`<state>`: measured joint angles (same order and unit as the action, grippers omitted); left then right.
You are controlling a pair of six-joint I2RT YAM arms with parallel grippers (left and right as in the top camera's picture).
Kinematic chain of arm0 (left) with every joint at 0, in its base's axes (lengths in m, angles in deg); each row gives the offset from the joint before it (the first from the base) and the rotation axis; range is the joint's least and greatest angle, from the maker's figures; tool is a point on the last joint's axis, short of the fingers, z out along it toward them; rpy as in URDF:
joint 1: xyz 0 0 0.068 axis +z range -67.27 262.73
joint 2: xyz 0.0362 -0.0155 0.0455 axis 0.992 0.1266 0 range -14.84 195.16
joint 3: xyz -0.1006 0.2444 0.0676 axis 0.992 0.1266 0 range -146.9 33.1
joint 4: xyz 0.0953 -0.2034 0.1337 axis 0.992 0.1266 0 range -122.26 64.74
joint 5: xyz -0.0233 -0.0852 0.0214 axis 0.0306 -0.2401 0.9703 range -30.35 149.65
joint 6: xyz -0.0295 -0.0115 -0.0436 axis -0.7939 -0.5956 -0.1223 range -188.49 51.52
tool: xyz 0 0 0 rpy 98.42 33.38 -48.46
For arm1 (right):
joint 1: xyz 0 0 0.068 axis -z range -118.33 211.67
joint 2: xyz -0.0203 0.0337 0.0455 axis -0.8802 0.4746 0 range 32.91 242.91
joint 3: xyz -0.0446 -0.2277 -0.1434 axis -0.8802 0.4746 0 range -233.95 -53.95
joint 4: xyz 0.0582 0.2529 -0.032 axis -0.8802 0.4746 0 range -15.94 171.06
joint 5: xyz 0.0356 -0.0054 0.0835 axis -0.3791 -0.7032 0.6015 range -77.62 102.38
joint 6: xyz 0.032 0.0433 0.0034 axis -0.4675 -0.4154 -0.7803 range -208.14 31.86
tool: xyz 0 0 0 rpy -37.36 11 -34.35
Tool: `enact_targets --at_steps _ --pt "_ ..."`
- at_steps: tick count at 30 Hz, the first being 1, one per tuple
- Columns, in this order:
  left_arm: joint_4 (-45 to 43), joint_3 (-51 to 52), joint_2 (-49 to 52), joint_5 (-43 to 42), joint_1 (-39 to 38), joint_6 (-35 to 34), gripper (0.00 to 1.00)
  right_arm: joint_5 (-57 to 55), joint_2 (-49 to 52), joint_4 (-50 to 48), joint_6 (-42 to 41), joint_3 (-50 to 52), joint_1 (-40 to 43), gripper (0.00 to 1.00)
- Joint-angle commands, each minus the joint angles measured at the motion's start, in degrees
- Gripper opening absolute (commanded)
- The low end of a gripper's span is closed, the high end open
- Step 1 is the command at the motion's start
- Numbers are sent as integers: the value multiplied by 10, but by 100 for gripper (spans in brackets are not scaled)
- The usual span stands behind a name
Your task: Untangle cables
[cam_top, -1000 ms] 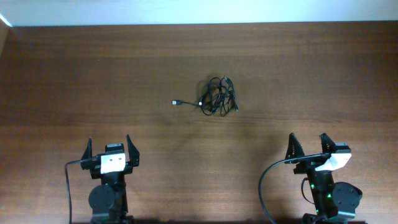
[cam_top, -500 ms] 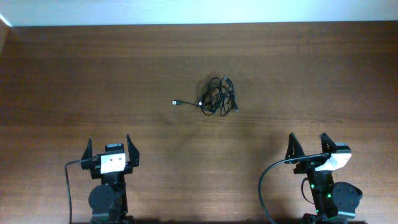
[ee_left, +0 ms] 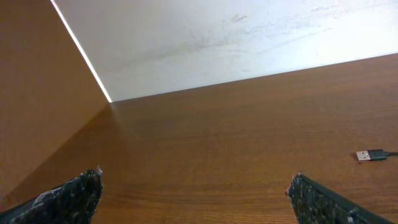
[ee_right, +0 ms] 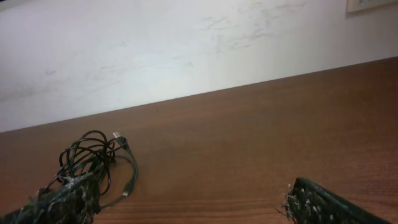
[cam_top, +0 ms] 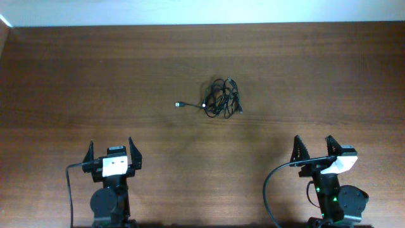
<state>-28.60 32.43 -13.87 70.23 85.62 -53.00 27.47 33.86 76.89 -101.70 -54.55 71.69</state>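
The wooden table [cam_top: 63, 76] holds the cables [cam_top: 221, 98] as one knotted clump near its middle, well apart from both arms. Nothing has moved in the last second: left gripper [cam_top: 111, 145] and right gripper [cam_top: 313, 142] sit spread wide and empty, so untangling hasn't begun.

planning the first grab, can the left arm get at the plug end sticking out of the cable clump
Probably yes: the plug end lies on bare table, ahead and right of the open left hand, with nothing between them. Reach itself is untested.
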Motion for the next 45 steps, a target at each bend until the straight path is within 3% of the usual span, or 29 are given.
enact_targets --at_steps 1,6,12,14,17,21,22,25,30,36,39,41,43,44,45 --pt "0 1 4 12 -2 9 99 7 -1 0 -4 3 -3 99" --pt "-34 1 4 -15 -2 7 99 7 -1 0 -4 3 -3 99" --pt "-84 -2 4 -140 -2 5 99 9 -1 2 -4 3 -3 99" --pt "-70 -53 23 -170 -2 -5 99 9 -1 2 -2 3 -3 99" --pt "-35 -189 169 -190 -2 -4 99 9 -1 2 -2 3 -3 99" --pt "98 -463 440 -261 -2 -4 99 46 -1 5 -2 0 -3 99" --pt "120 -496 469 -263 -2 -4 99 59 -1 16 -2 -9 -3 99" --pt "249 -670 620 -263 -2 -4 99 68 19 71 -2 -99 -3 99" --pt "360 -769 701 -263 -2 -4 99 77 229 157 -2 -292 -3 99" --pt "363 -825 717 -263 -2 -4 99 120 584 452 59 -688 -3 99" --pt "429 -929 790 -263 -2 -4 99 126 741 594 91 -867 -3 99" --pt "500 -1008 866 -287 -2 -4 99 145 811 586 88 -889 -3 99" --pt "494 -1008 904 -283 -2 -11 99 202 858 583 85 -888 -5 99" --pt "499 -1008 925 -322 -3 -13 99 207 890 583 87 -888 -22 100" --pt "499 -1008 936 -329 -3 -13 99 207 913 580 89 -888 -50 90"
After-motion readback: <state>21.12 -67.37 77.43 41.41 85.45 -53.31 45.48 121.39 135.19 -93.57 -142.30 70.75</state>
